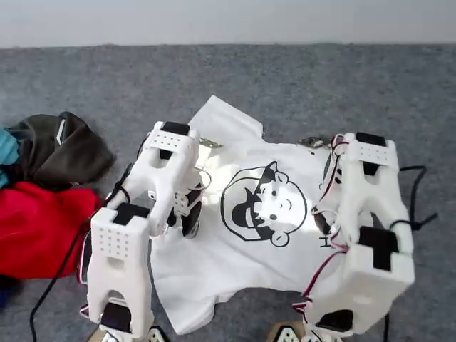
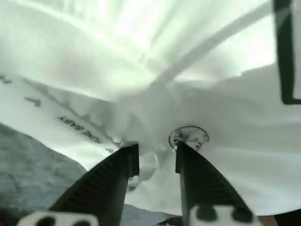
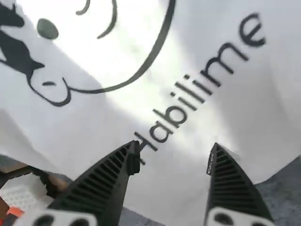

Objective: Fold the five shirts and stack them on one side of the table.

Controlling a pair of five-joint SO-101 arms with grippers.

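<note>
A white shirt (image 1: 235, 263) with a black cartoon face lies spread front up on the grey table (image 1: 320, 85). My left gripper (image 1: 187, 214) is down at the shirt's left side. In the left wrist view its fingers (image 2: 127, 160) stand part open over the white cloth (image 2: 155, 162), so the left gripper (image 2: 155, 153) is not shut on the shirt. My right gripper (image 1: 324, 221) hangs over the shirt's right side. In the right wrist view the right gripper (image 3: 174, 153) is open just above the printed lettering (image 3: 202, 94), holding nothing.
A loose pile lies at the table's left edge: a red shirt (image 1: 35, 228), a dark shirt (image 1: 60, 149) and a bit of teal cloth (image 1: 7, 153). Bare grey surface stretches behind the white shirt. Cables trail beside both arms.
</note>
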